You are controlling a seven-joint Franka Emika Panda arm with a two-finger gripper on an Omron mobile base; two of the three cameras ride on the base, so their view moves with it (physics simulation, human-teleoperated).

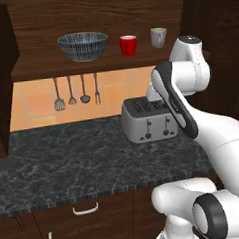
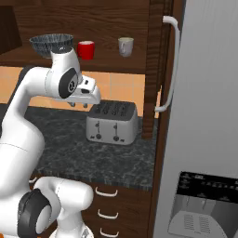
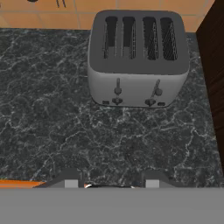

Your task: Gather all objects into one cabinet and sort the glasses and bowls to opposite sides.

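On the open shelf of the dark wood cabinet (image 1: 38, 71) (image 2: 111, 69) stand the wide grey-blue striped bowl (image 1: 83, 46) (image 2: 50, 43) at the left, a glossy red cup (image 1: 128, 45) (image 2: 86, 49) in the middle and a pale grey mug (image 1: 158, 37) (image 2: 125, 46) to the right. My gripper (image 2: 79, 105) (image 3: 110, 180) hangs below the shelf, pointing down at the counter in front of the toaster. Its fingertips (image 3: 70, 179) stand apart with nothing between them, so it is open and empty.
A silver four-slot toaster (image 1: 149, 119) (image 2: 112, 122) (image 3: 138, 57) sits on the dark marble counter (image 1: 69, 159) (image 3: 52, 122). Metal utensils (image 1: 75, 91) hang under the shelf. A tall grey fridge (image 2: 204, 116) and a dark wood panel (image 2: 151, 93) bound the right side.
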